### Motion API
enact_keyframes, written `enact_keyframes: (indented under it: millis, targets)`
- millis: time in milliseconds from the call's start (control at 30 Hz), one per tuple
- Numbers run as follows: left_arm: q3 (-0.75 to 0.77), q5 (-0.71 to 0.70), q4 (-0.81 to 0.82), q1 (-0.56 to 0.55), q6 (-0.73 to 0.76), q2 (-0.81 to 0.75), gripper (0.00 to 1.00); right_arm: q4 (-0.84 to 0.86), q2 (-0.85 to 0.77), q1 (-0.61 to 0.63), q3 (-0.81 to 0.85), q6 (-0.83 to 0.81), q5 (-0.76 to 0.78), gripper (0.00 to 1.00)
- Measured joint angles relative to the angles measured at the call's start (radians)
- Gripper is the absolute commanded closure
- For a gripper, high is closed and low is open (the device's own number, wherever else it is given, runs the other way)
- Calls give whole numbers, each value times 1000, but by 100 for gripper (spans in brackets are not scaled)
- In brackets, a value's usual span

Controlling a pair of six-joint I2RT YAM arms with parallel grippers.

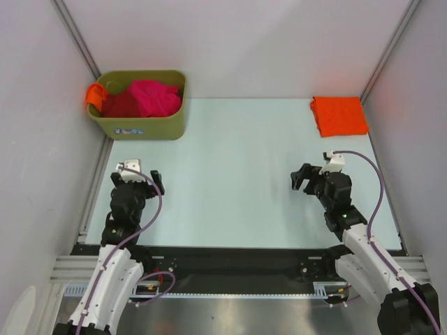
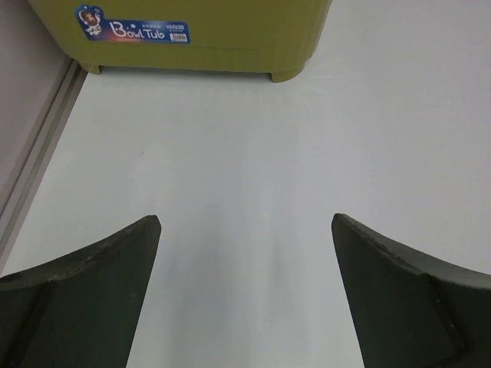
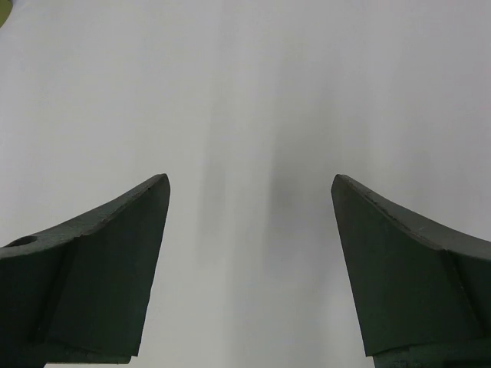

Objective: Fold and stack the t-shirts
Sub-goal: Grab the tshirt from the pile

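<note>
One bin (image 1: 143, 124), olive green, stands in the far left corner of the table (image 1: 230, 160). It bears one sticker (image 2: 132, 32) on its near wall: blue, with "Bowl Tub" in white letters beside a small cartoon figure. The finer print under the name is too small to read. The tees number at least three. One pink tee (image 1: 154, 96) lies bunched in the bin and fills most of it. One orange tee (image 1: 93, 96) hangs over the bin's left rim. A dark red patch (image 1: 119, 106) to the left of the pink one may be a further tee or only a shaded fold; the top view does not settle it. One folded tee (image 1: 339, 116), also orange, lies flat in the far right corner of the table, well apart from the bin. The left gripper (image 1: 140, 176), one of two, hovers over the table's left side, near the bin and pointing toward it. Its two fingers are spread wide with only bare table between them. The right gripper (image 1: 311, 178) hangs over the right side, on the near side of the folded tee and apart from it, its fingers likewise spread wide and holding nothing.
</note>
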Motion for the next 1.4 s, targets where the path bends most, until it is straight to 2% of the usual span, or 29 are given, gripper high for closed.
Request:
enact_keyframes:
  millis: [133,267,400,500,800,967,1233,1400]
  targets:
    - [1,39,-3,0,43,0,0,3,2,0,2,0,0,9]
    - [23,211,-19,1,218,-17,0,11,26,0,29,0,-3,9]
    - [142,260,-37,1,302,68,0,28,74,0,93,0,-27,9]
    - [388,255,-97,6,327,289,0,64,133,0,158,-1,-60,9]
    - [1368,166,-352,64,288,1100,13,148,340,1,330,-20,-183,9]
    - [1820,142,-518,116,181,1500,10,154,441,3,390,-40,-222,10]
    - [2070,150,-576,162,156,1928,9,98,538,17,465,-56,-235,10]
    - [2070,196,-520,158,128,1984,12,53,558,37,486,-57,-217,9]
